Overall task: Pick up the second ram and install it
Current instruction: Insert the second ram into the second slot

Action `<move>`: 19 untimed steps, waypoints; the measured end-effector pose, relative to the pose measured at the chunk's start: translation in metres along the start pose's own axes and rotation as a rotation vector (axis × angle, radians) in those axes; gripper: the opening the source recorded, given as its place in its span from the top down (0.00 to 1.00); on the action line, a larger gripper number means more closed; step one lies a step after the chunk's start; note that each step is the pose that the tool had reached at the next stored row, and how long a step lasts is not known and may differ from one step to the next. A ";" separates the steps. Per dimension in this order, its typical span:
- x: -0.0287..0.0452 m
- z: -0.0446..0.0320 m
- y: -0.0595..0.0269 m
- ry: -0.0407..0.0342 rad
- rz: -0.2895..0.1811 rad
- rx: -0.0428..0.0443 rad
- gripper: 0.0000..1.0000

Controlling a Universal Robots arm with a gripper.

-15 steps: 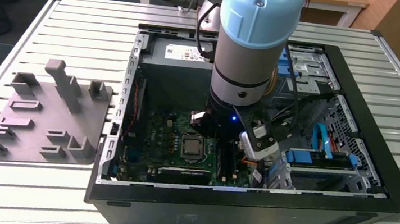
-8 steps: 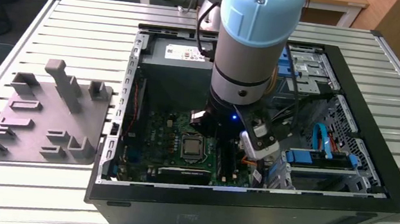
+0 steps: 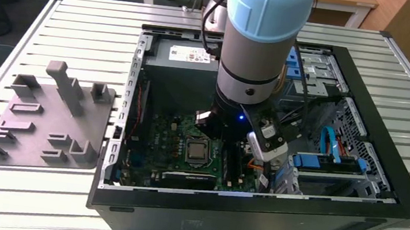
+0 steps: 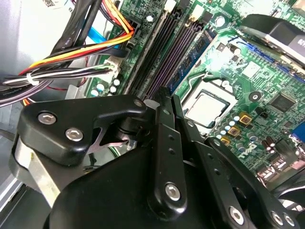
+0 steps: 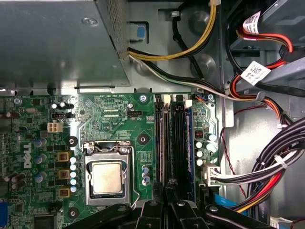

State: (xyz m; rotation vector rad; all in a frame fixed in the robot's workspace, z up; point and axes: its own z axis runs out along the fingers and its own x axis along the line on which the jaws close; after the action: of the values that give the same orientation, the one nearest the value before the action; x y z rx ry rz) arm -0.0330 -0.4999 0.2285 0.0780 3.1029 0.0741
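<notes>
The gripper (image 4: 164,98), fingers together on the upright ram (image 5: 167,143), hangs inside the open case (image 3: 384,170). The ram stands in a motherboard (image 5: 114,114) slot beside the CPU (image 5: 108,177).

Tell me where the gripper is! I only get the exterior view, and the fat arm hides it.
Observer: In the first wrist view the gripper is over one end of the long black memory slots.
Operator: What's beside those slots?
Observer: A white plug with black and white wires, on the side away from the processor.
Operator: Any colourful wires?
Observer: Yes. In the second wrist view, orange and yellow wires run to a spot close beside the slots.
</notes>
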 end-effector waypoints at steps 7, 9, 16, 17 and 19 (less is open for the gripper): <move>0.0000 -0.0002 0.0000 0.0003 0.000 -0.0040 0.86; -0.0013 -0.0002 0.0000 0.0004 0.000 -0.0039 0.86; -0.0056 0.0000 0.0003 0.0014 -0.015 -0.0134 0.86; -0.0056 0.0001 0.0003 0.0014 -0.015 -0.0137 0.86; -0.0057 0.0000 0.0003 0.0015 -0.015 -0.0139 0.86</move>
State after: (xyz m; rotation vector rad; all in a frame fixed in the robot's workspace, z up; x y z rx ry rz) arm -0.0273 -0.4999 0.2287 0.0548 3.1036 0.0953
